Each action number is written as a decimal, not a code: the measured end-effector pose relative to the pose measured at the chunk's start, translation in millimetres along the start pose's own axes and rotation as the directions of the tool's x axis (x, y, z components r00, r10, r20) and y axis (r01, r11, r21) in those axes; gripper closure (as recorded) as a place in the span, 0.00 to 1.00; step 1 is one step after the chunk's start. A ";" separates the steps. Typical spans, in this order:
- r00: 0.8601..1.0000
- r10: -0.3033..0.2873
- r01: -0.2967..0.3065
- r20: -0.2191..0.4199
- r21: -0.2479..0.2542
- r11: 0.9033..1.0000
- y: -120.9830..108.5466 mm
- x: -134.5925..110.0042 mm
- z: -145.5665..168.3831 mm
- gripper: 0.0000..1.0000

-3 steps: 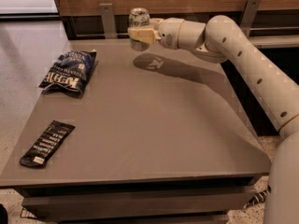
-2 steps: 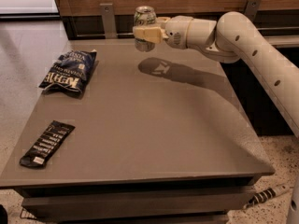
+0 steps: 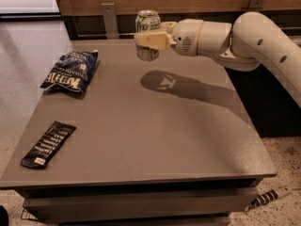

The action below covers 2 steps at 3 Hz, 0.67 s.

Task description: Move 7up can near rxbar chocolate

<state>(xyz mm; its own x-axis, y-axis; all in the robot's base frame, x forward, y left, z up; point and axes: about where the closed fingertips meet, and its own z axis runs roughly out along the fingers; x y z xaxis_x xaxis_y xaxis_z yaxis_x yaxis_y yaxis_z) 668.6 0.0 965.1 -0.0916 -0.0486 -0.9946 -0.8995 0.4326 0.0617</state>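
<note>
The 7up can [image 3: 147,24] is upright, silver-white with green markings. My gripper [image 3: 149,40] is shut on it and holds it in the air above the far middle of the grey table [image 3: 155,140]. The can's shadow falls on the table below and to the right. The rxbar chocolate [image 3: 48,144], a flat black wrapper with white lettering, lies near the table's front left corner, far from the can. My white arm reaches in from the right.
A dark blue chip bag [image 3: 70,72] lies at the table's left side, toward the back. A wooden wall with metal brackets [image 3: 109,18] runs behind the table. A power strip [image 3: 273,195] lies on the floor at the lower right.
My gripper has lifted the can a little higher and carried it slightly to the right above the table. The rxbar and the chip bag have not moved.
</note>
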 end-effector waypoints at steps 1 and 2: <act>1.000 -0.007 0.008 0.030 -0.026 1.000 36.8 7.1 -1.1 1.00; 0.996 -0.048 0.053 0.077 -0.065 0.996 82.8 11.6 10.3 1.00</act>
<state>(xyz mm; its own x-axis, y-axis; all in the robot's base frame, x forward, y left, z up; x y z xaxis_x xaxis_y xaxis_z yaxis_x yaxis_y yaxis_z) 597.5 44.5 957.8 -0.0149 0.0003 -0.9999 -0.9289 0.3701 0.0139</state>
